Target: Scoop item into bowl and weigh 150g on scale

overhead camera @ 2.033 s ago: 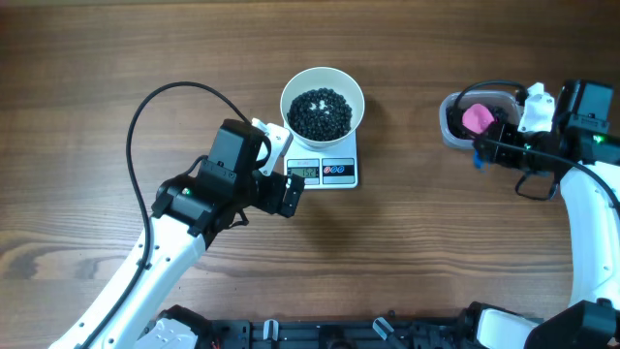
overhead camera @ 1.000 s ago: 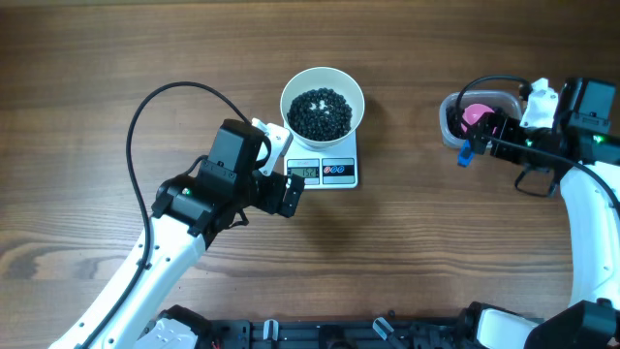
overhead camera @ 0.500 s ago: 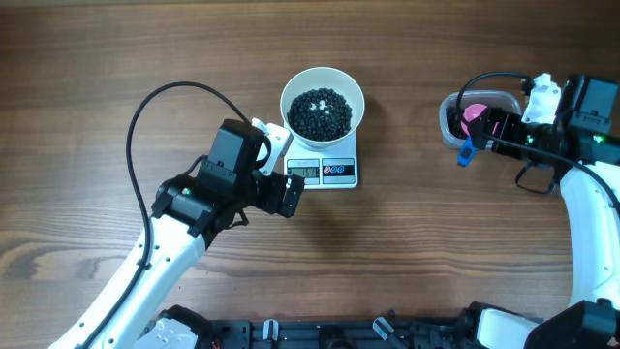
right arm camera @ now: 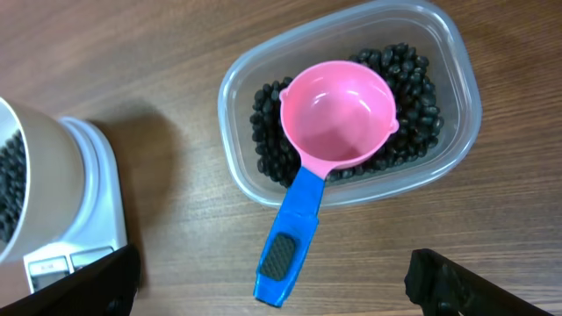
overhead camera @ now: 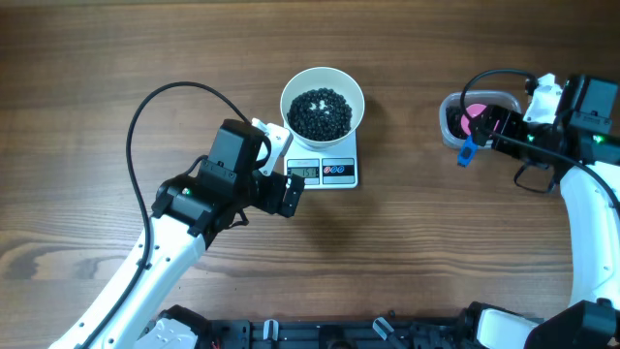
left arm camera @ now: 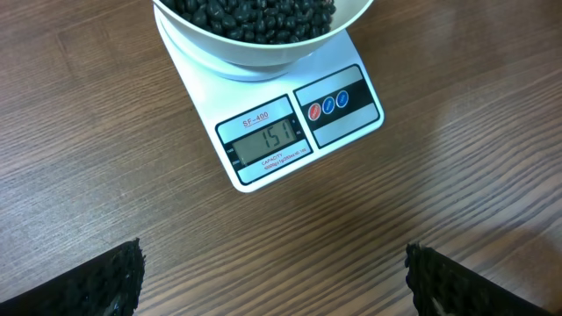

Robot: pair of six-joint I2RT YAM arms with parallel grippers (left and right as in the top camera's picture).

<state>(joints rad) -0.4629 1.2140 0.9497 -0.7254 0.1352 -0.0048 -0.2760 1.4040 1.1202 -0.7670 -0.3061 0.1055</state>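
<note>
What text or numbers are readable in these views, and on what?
"SF-400": on the scale, above its display.
"151": on the display.
Small print under the display, marks on the buttons: too small to read.
Bowl, tub, scoop: none.

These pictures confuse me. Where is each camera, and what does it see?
Overhead: above table, facing down; black beans in round white bowl on white rectangular scale; both arms.
Left wrist: on left arm, facing down at scale; open left fingers.
Right wrist: on right arm, above pink scoop in clear plastic tub; open right fingers.
Shared: all show scale.
</note>
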